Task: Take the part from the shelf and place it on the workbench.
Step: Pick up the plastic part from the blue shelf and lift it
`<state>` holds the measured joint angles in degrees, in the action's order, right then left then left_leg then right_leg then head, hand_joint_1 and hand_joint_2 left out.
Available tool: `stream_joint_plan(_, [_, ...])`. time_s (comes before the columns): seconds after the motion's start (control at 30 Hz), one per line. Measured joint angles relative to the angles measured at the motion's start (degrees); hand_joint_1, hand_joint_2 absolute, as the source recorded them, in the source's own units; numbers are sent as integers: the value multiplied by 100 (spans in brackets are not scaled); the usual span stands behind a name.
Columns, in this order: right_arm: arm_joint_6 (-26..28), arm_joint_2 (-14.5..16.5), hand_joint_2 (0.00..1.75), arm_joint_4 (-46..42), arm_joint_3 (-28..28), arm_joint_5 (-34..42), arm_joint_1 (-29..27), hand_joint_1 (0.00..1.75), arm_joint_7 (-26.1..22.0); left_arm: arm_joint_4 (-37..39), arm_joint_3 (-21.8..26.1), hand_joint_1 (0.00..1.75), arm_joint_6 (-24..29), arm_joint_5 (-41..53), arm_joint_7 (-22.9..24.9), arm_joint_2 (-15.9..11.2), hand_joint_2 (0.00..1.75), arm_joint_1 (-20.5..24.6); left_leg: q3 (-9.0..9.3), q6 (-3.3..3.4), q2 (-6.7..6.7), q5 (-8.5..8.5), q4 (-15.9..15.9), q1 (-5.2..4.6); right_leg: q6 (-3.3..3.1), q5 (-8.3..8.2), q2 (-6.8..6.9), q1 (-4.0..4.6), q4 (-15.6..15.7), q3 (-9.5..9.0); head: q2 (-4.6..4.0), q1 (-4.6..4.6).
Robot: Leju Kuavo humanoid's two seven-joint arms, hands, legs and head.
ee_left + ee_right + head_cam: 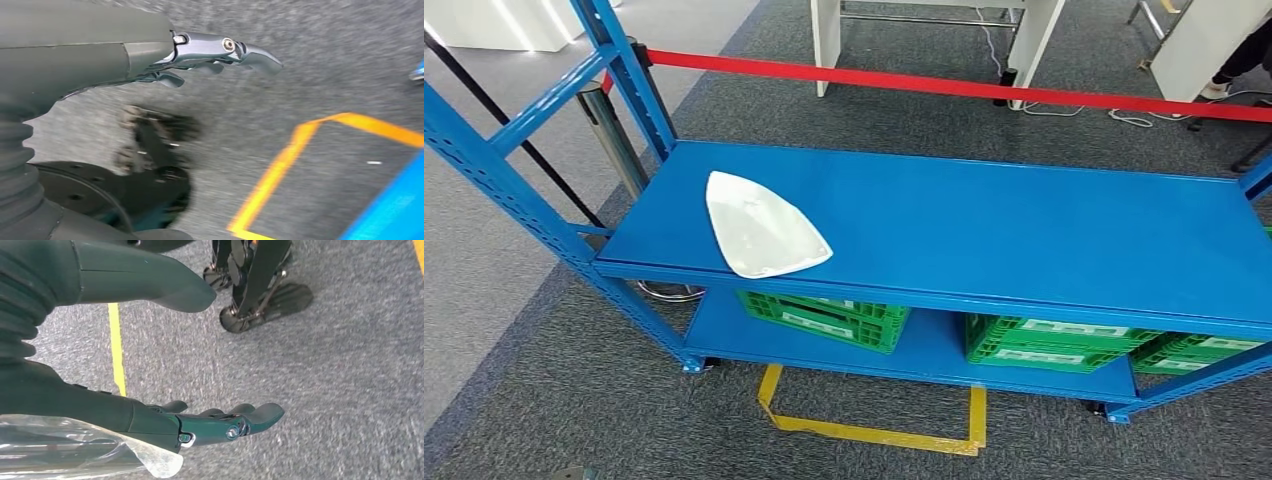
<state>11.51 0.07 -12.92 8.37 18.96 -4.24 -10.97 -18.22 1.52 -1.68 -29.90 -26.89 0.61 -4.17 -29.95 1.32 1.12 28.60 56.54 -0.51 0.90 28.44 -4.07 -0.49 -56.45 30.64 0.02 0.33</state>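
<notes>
A white, rounded-triangle part (pixel 761 224) lies flat on the upper board of the blue shelf (pixel 1024 225), near its front left corner. My left hand (pixel 210 52) hangs above grey carpet, fingers stretched out and holding nothing. My right hand (pixel 220 422) also hangs over the carpet with straight fingers and an empty palm; a bit of clear plastic wrap (pixel 75 447) sits by its wrist.
Green crates (pixel 829 318) (pixel 1054 345) stand on the lower shelf board. Yellow tape (pixel 874 425) marks a square on the carpet before the shelf. A red barrier belt (pixel 944 85) runs behind it, with a metal post (pixel 614 135) at the left.
</notes>
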Motion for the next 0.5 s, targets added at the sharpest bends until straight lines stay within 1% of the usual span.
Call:
stream_joint_plan(0.17, [148,0,175,139,222,158,47,0,-68,-334,549,0,-268,55,-298,102,175,-19,0,0,0,0,0,0,0,0,1,0,0,1,0,0])
stream_joint_plan(0.5, [283,0,175,314,560,365,119,0,-168,-1613,1809,0,-991,745,-337,586,175,-44,0,1,0,-2,2,-1,2,-2,1,-1,0,-2,0,2])
